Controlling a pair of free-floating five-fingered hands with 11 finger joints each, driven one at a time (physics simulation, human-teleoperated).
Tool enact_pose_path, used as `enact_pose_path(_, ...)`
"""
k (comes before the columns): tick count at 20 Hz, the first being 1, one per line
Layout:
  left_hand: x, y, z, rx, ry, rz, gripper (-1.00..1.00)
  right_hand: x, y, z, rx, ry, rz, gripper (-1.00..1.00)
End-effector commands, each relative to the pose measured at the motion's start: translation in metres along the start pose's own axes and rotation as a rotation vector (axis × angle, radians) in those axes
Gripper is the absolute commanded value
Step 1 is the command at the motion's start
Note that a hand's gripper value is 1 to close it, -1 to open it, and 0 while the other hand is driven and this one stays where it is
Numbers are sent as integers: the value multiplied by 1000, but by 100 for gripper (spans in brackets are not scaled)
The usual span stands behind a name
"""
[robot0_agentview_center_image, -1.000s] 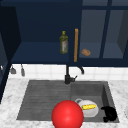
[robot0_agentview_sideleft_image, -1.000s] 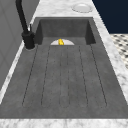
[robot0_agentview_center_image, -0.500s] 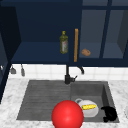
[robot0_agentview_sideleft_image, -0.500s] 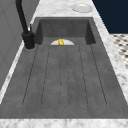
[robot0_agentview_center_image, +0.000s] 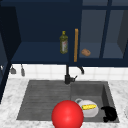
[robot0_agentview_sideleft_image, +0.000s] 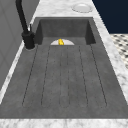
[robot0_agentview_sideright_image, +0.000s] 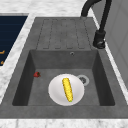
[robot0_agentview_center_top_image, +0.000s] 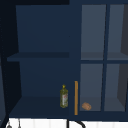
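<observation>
The corn cob lies on a white plate on the floor of the sink basin, just beside the drain. In the front view the same plate sits around the basin's middle, a little left, with the cob across it. The right hand shows there as a dark shape low in the basin's right corner, just beside the plate's rim; whether it touches the plate, or whether its fingers are straight or curled, I cannot tell. It seems to hold nothing, so the cob looks not yet picked up.

A red ball stands at the sink's front edge, left of the plate. Behind the basin rises the black faucet. The ribbed drainboard runs to the left, with marble counter around it. In the open wall cabinet above stand an oil bottle and a small brown roll.
</observation>
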Motion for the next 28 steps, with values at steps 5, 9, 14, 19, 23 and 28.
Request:
enact_pose_path(5, 0, -13, -13, 57, 123, 96, -100, 0, 0, 0, 0, 0, 0, 0)
enact_pose_path(9, 0, -19, -19, 59, 141, 122, -100, 0, 0, 0, 0, 0, 0, 0)
enact_pose_path(14, -8, -21, -26, 79, 167, 122, -100, 0, 0, 0, 0, 0, 0, 0)
enact_pose_path(19, -13, -25, -33, 77, 182, 126, -100, 0, 0, 0, 0, 0, 0, 0)
enact_pose_path(23, -18, -27, -39, 74, 191, 131, -100, 0, 0, 0, 0, 0, 0, 0)
enact_pose_path(28, -22, -30, -44, 74, 198, 136, -100, 0, 0, 0, 0, 0, 0, 0)
